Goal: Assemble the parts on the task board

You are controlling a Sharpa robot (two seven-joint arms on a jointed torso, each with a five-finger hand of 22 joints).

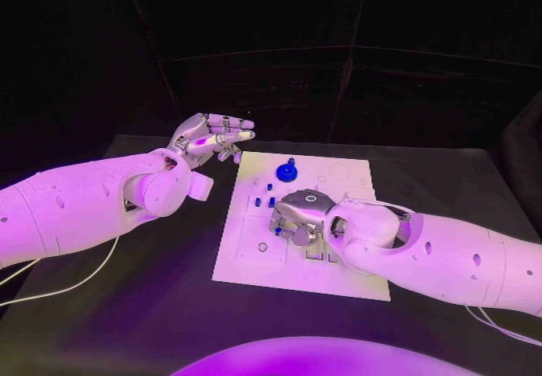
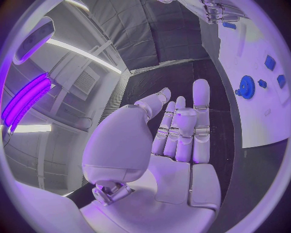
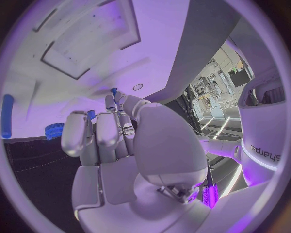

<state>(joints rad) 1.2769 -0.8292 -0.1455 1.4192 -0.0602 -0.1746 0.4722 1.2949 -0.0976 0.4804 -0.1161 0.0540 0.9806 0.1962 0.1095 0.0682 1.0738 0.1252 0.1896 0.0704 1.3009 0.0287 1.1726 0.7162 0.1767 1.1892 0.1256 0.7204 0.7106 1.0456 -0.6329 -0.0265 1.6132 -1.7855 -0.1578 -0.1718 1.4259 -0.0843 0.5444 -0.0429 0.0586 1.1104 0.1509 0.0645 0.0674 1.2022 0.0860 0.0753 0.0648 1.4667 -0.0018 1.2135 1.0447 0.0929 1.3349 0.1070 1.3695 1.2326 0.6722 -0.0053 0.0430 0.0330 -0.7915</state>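
Note:
The white task board (image 1: 254, 266) lies in the middle of the black table. A blue gear (image 1: 287, 170) stands near its far edge, with small blue pegs (image 1: 263, 201) just in front of it. My right hand (image 1: 303, 215) is above the board's middle, its fingers curled around a small blue part (image 3: 113, 91) at the fingertips. My left hand (image 1: 209, 137) hangs above the table beside the board's far left corner, fingers stretched out and holding nothing. The left wrist view shows the gear (image 2: 245, 87) and the right hand (image 2: 218, 12) over the board.
Black table (image 1: 135, 313) surrounds the board on all sides. A white cable (image 1: 68, 274) runs under my left arm. Another blue cylinder (image 3: 6, 115) lies on the board away from the right hand.

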